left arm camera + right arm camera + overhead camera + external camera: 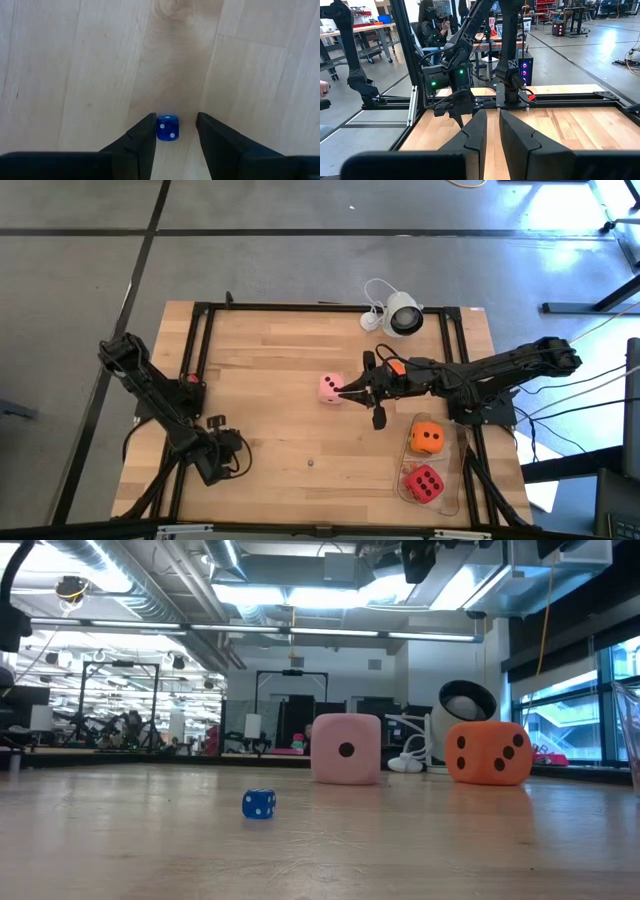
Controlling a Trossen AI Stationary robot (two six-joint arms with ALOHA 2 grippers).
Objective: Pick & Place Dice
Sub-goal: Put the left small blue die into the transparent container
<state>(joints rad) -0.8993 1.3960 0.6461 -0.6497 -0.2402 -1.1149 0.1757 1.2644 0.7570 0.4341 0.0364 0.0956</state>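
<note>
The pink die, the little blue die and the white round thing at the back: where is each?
pink die (346, 748): low view, front face beside its single pip.
little blue die (167, 128): left wrist view, facing side.
white round camera (405, 315): high view, its round head.

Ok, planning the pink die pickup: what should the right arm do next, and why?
Probably lower the right gripper toward the pink die. From above it sits at the die's edge, yet the low view shows the die alone on the table, so the gripper seems too high.
</note>
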